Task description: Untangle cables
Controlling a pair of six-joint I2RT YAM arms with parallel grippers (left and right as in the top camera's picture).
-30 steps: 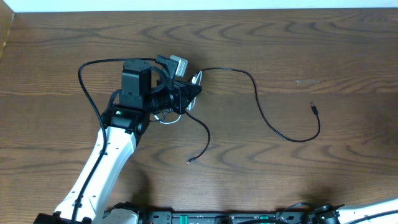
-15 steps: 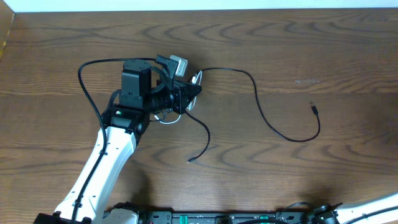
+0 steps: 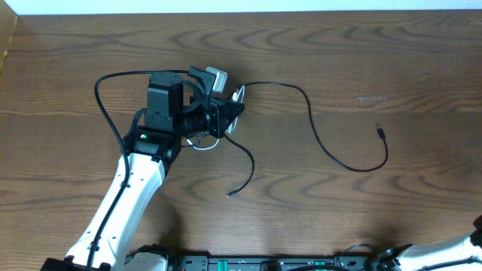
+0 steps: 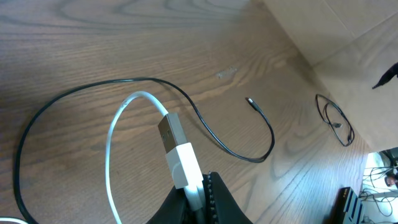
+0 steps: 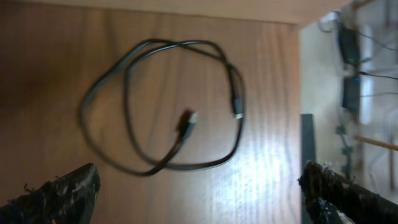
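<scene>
In the left wrist view, my left gripper (image 4: 203,198) is shut on the white cable (image 4: 114,146), just behind its silver-tipped plug (image 4: 176,149). From overhead, the left gripper (image 3: 226,113) sits at the table's middle left, over a small tangle. The black cable (image 3: 320,139) runs from there to the right, curving to a plug end (image 3: 380,132). Its other end (image 3: 230,194) lies nearer the front. My right gripper (image 5: 199,199) is open above a coiled dark cord (image 5: 161,106), with nothing between its fingers (image 5: 68,190).
The thick black wire (image 3: 105,98) of the left arm arcs out to the left of the wrist. A small dark coil (image 4: 336,121) lies on the table near its right edge. Equipment and wires (image 5: 351,56) sit off the table.
The left arm and both cables have stayed put. At the bottom right edge of the overhead view, the right arm's white link has come further into view.
</scene>
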